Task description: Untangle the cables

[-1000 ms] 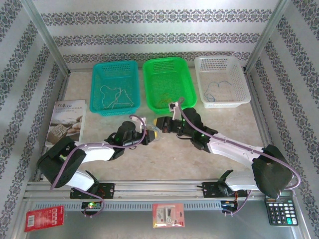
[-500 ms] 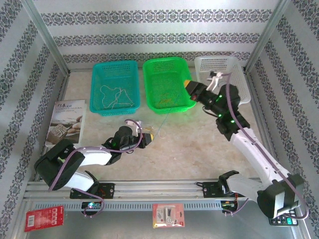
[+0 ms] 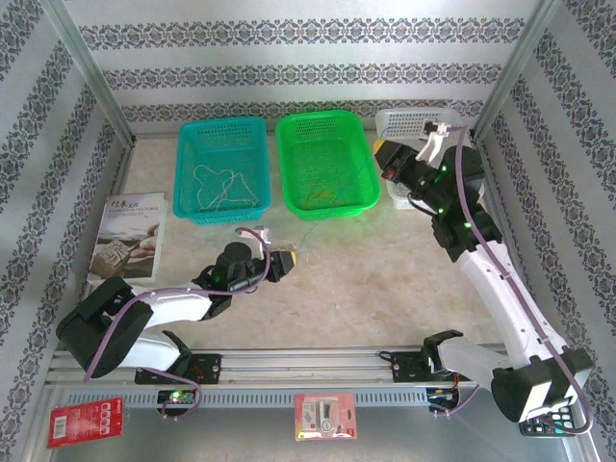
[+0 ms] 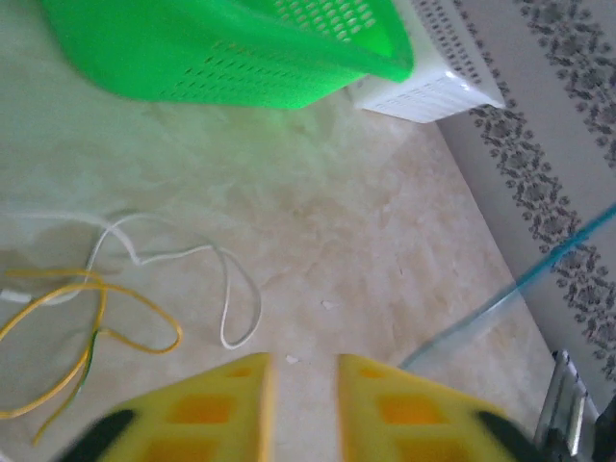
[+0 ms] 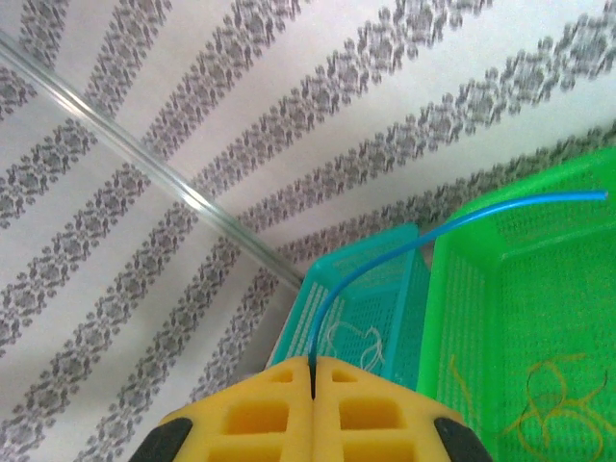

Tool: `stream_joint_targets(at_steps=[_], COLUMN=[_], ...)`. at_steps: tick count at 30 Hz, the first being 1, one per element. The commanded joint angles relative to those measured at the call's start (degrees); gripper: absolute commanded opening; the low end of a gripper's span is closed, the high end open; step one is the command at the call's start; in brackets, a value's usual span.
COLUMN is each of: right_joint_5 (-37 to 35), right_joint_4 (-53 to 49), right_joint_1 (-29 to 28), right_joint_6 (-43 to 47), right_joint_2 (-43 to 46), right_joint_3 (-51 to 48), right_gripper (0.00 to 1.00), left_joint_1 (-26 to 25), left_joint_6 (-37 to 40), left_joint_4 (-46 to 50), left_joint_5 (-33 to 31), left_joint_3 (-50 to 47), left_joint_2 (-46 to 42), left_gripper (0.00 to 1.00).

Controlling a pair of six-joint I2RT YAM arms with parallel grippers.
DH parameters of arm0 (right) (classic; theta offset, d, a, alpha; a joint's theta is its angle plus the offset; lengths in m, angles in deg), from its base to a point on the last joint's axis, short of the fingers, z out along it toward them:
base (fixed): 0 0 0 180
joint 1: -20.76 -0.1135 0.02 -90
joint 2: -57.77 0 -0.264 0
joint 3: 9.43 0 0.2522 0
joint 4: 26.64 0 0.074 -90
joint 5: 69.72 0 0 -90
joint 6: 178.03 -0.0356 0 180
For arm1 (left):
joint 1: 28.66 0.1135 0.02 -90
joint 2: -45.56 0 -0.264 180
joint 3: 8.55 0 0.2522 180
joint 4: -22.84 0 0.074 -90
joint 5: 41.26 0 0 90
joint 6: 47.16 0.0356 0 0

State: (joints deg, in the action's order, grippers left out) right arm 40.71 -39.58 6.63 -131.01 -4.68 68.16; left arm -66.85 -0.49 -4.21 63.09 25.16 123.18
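Right gripper [image 3: 388,159] has swung from green basket [image 3: 322,159] to white basket [image 3: 414,122]. Left gripper [image 4: 302,371]: jaws slightly parted, empty — white cable [image 4: 258,306] and yellow cable [image 4: 100,289] on the table [image 4: 366,250] ahead-left. Right jaws clamped on blue cable [image 5: 423,234], trailing over green basket.

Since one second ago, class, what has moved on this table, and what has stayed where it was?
The right pincer, shut on the blue cable, has swung from beside the left pincer away and rightward to the white basket, trailing that cable. The left pincer drew back slightly toward its base. The green basket, the teal basket and its cream cable stayed put.
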Motion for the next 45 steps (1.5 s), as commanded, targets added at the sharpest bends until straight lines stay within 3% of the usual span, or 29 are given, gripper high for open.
stream_joint_targets(at_steps=[1, 6, 15, 25, 35, 45], right_joint_5=[-3.68, -7.12, -13.61, -19.46, -23.05, -32.77], right_joint_4=[2.75, 0.09, -1.79, -0.62, 1.03, 2.21], right_joint_1=[0.78, 1.89, 5.2, 7.76, 7.8, 7.47], right_joint_6=[3.64, 7.86, 14.45, 18.2, 18.42, 21.12], right_joint_2=[-0.01, -2.24, -8.31, -16.84, -20.5, -23.13], right_joint_3=[4.24, 8.88, 17.79, 22.78, 22.72, 22.41], right_gripper=[0.0, 0.0, 0.0, 0.0, 0.0, 0.0], left_joint_1=[-0.56, -0.56, -0.56, -0.57, -0.57, -0.59], left_joint_6=[1.53, 2.43, 4.09, 4.82, 4.56, 3.99], left_joint_4=[3.67, 6.93, 14.03, 19.16, 22.74, 23.56], left_joint_5=[-0.85, -1.99, -5.13, -7.52, -9.79, -10.51], left_joint_3=[-0.58, -0.15, 0.22, 1.32, 0.4, -0.38], left_joint_2=[-0.98, -3.99, -11.34, -16.92, -21.34, -23.87], left_gripper=[0.42, 0.63, 0.77, 1.0, 1.0, 1.0])
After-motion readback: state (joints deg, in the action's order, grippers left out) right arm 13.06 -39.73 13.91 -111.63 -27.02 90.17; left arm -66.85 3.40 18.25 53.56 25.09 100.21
